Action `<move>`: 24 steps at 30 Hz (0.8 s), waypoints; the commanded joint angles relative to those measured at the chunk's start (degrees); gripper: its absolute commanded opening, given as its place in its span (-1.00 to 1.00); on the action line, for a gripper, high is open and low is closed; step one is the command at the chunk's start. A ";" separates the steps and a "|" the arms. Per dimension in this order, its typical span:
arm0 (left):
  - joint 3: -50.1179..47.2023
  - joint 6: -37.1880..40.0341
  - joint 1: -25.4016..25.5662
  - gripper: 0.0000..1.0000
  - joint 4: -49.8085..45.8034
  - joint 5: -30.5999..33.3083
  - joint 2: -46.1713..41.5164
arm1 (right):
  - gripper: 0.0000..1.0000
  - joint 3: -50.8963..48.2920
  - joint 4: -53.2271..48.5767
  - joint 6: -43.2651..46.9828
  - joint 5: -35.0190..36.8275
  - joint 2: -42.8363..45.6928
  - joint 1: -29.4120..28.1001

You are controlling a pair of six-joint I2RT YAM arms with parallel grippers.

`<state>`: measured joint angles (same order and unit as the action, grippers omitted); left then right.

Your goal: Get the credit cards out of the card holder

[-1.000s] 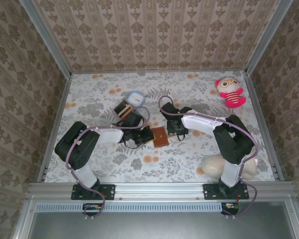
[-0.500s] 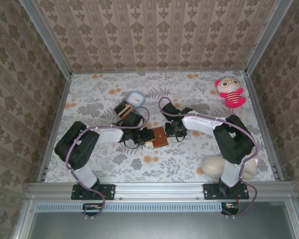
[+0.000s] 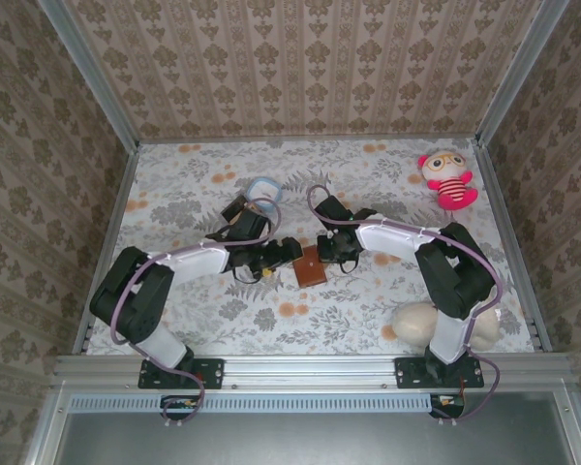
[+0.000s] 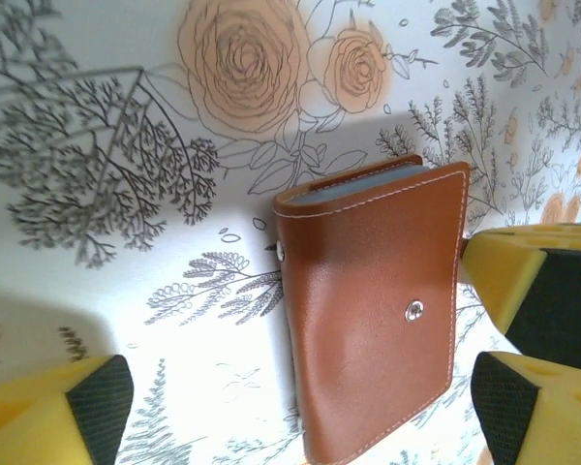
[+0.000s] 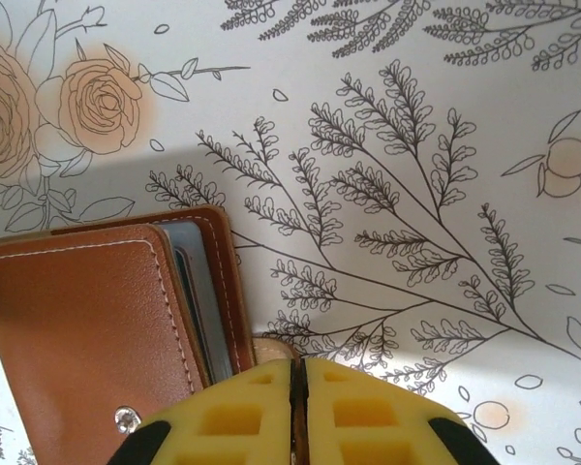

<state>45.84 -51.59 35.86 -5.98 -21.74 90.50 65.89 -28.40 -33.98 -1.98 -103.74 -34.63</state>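
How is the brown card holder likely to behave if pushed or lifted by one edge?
Probably light and fairly stiff: the card holder is thin, stitched, lying flat, with layered blue-grey edges inside. Its smooth face suggests it would slide over the tablecloth rather than tip. Lifted by one cover, it may hinge open unless the snap holds.

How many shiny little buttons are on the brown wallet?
2. One snap sits on the front face of the card holder, toward its right side. A second stud pokes out at its left edge. More may be hidden inside.

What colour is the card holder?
Card holder: brown, pale stitching; best in left wrist view.
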 commanded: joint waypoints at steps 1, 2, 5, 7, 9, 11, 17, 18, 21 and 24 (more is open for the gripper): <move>1.44 4.12 -1.25 1.00 -4.13 3.03 -2.96 | -0.83 -0.65 -0.37 2.05 1.75 5.00 0.15; 1.67 4.95 -1.51 1.00 -4.57 3.30 -3.55 | -0.83 -0.78 -0.65 2.42 2.33 6.32 0.15; 2.91 7.63 -2.01 1.00 -6.30 4.37 -5.42 | -0.83 -1.20 -1.93 3.41 4.15 10.99 0.14; 3.64 8.71 -2.26 1.00 -7.62 5.84 -6.70 | -0.83 -1.27 -2.08 3.17 5.72 13.87 0.01; 3.89 9.25 -2.67 1.00 -8.41 6.91 -7.77 | -0.83 -1.35 -3.83 3.14 5.85 16.02 -0.08; 3.84 9.40 -3.13 1.00 -8.83 7.56 -8.85 | -0.83 -1.48 -3.59 3.04 5.14 17.64 -0.24; 2.17 9.17 -3.91 1.00 -8.35 9.17 -12.43 | -0.82 0.06 -0.96 3.23 -0.40 15.85 -1.69; 1.86 9.16 -3.95 1.00 -8.43 9.25 -12.82 | -0.82 0.43 -0.65 3.07 -0.87 14.82 -2.07; 0.97 9.03 -3.96 1.00 -8.60 9.30 -13.74 | -0.82 1.29 0.27 2.74 -2.12 12.45 -2.88; -0.19 8.71 -4.02 1.00 -8.20 8.92 -14.43 | -0.82 1.85 0.62 2.35 -2.68 11.48 -2.98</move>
<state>47.09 -43.68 32.16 -13.30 -13.43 77.45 65.87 -28.53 -31.46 -2.85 -91.48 -37.34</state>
